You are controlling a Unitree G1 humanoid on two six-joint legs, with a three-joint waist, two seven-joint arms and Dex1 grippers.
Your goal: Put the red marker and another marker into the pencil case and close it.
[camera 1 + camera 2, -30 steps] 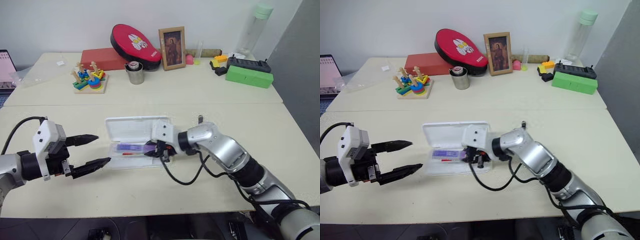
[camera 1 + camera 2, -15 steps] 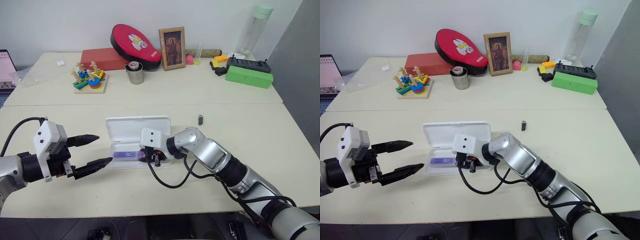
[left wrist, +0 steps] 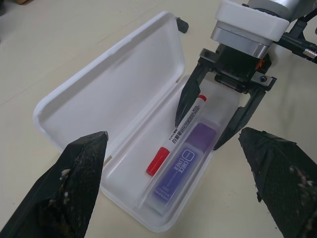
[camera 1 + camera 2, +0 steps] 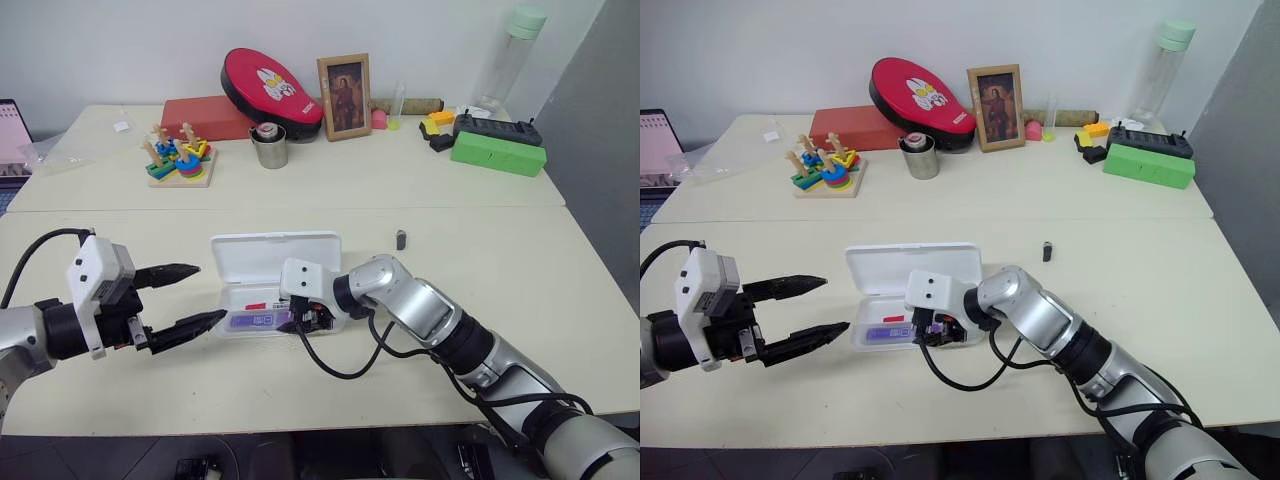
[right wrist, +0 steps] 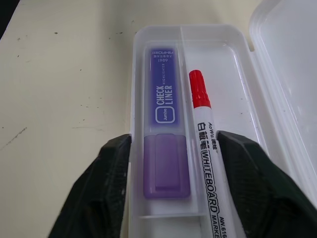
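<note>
Right gripper [image 3: 218, 124] stood with its jaws spread over the near end of the pencil case [image 3: 114, 94], gripping nothing; its fingers [image 5: 104, 198] flanked the purple marker [image 5: 166, 139] and the red marker [image 5: 208, 148]. We noted both markers lying side by side in the tray, the purple one in the outer compartment. The right wrist view cut off the red marker's lower end, and in the head views the gripper body hid part of the tray. The lid was open and stood up behind the tray. The left gripper [image 4: 190, 297] hovered just beside the case's other end, jaws wide apart and empty. We could not identify a small dark piece [image 4: 400, 239] lying well apart on the table.
</note>
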